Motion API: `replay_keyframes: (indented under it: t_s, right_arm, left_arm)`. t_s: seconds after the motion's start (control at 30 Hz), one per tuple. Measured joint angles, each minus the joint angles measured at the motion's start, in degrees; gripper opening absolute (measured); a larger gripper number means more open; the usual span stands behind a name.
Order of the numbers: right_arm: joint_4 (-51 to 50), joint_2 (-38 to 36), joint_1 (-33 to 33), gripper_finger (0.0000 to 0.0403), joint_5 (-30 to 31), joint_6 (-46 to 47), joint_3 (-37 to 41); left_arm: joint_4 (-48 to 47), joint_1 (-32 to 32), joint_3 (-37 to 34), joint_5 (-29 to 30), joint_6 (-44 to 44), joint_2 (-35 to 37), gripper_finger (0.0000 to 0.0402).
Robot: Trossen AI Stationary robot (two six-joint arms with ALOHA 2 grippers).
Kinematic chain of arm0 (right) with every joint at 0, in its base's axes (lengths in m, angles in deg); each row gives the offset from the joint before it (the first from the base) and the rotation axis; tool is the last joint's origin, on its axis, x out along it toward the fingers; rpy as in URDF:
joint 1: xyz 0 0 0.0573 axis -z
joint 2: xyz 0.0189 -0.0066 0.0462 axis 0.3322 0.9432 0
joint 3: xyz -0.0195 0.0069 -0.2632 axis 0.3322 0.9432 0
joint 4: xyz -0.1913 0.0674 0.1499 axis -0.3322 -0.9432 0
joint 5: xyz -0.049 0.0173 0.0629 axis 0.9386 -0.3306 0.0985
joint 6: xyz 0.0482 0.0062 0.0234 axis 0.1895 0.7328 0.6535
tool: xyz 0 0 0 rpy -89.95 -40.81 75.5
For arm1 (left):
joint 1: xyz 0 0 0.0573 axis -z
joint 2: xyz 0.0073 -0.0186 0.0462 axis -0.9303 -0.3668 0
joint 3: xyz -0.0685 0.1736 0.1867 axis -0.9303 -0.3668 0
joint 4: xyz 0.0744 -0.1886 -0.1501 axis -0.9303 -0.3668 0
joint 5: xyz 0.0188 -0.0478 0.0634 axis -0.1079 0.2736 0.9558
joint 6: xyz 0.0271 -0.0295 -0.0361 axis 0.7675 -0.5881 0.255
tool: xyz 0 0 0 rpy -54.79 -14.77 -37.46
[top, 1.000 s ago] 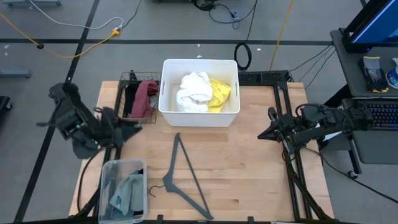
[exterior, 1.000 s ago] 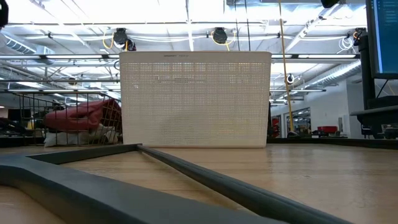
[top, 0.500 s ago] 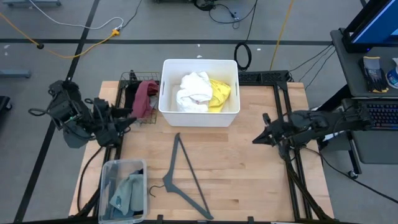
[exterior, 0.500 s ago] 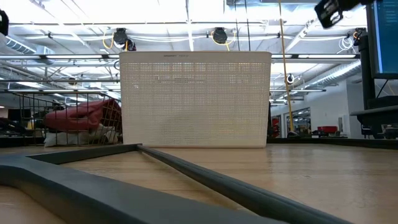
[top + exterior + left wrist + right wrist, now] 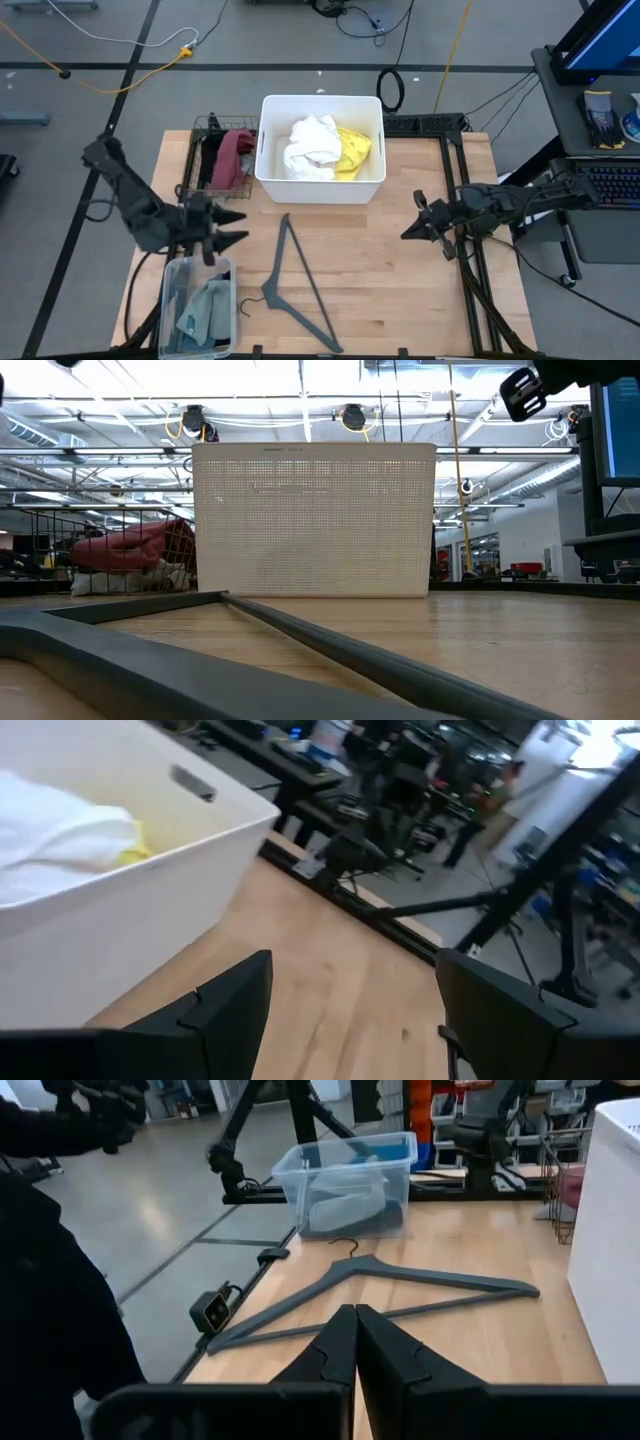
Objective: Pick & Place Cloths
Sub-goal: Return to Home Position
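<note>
Left pincer (image 5: 237,226) gapes empty beside the clear plastic bin (image 5: 164,310), left edge of the desk (image 5: 380,280); right pincer (image 5: 405,235) pinched shut, empty.

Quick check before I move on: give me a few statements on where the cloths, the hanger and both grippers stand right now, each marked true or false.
1. The grey hanger lies flat on the table, outside every bin. True.
2. The yellow cloth lies on the bare table. False: it sits in the white bin, beside the white cloth.
3. The right gripper has its jaws shut, with nothing between them. True.
4. The left gripper holds a cloth. False: its jaws are open and empty.
5. The maroon cloth is in the wire basket. True.
</note>
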Motion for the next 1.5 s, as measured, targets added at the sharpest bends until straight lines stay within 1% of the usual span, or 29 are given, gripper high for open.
replay_keyframes:
  t_s: [0.07,0.13,0.23,0.37,0.43,0.5,0.6,0.73,0.83,0.97,1.1,1.2,1.37,1.5]
  right_arm:
    - [0.0,-0.47,0.0,0.0001,-0.03,-0.09,0.0]
    - [0.03,-1.14,0.0,0.0001,-0.03,-0.2,0.0]
    - [-0.01,-2.21,0.0,0.0001,-0.05,-0.2,0.02]
    - [-0.01,-3.67,0.0,0.0001,-0.74,-0.22,0.04]
    - [-0.02,-4.18,0.0,0.0001,-1.81,-0.42,0.04]
    - [-0.02,-4.44,0.0,0.0001,-3.02,-0.44,0.04]
    - [-0.04,-4.68,0.0,0.0001,-3.05,-0.44,0.04]
    - [-0.04,-4.69,0.0,0.0001,-3.05,-0.44,0.04]
    - [-0.04,-4.69,0.0,0.0002,-3.02,-0.46,0.04]
    - [0.15,-4.69,0.0,0.0001,-2.98,-0.67,0.04]
    - [0.55,-4.67,0.0,0.0001,-2.96,-0.66,0.04]
    - [2.61,-4.64,0.0,0.0001,-2.92,-0.68,0.04]
    - [4.82,-2.84,0.0,0.0001,-2.92,-0.91,0.17]
    - [14.6,-0.73,0.0,0.0001,-2.56,-3.51,3.58]
  left_arm:
    - [5.54,-3.1,-2.22,-3.91,5.25,0.0,0.0285]
    - [7.9,-7.19,-3.4,-8.39,8.98,0.13,0.0285]
    - [6.02,-13.68,-4.07,-15.21,12.39,1.97,0.0285]
    - [3.9,-21.72,-4.07,-23.0,18.3,6.94,0.0285]
    - [2.17,-24.82,-4.07,-26.83,21.36,10.02,0.0285]
    - [-0.25,-27.02,-4.07,-28.97,23.49,13.32,0.0285]
    - [-5.78,-28.68,-4.07,-29.23,24.44,18.12,0.0285]
    - [-12.16,-28.92,-4.23,-29.0,24.21,23.21,0.0285]
    - [-12.66,-28.9,-6.32,-28.98,24.68,26.49,0.0285]
    - [-11.4,-28.9,-11.69,-28.78,24.53,30.31,0.0285]
    - [-6.24,-28.9,-18.27,-28.78,24.4,33.71,0.0285]
    - [-3.07,-28.9,-22.69,-28.78,24.36,35.98,0.0285]
    - [1.19,-28.9,-28.2,-28.72,24.23,39.42,0.0285]
    - [3.08,-28.9,-31.03,-27.06,23.92,41.28,0.0285]
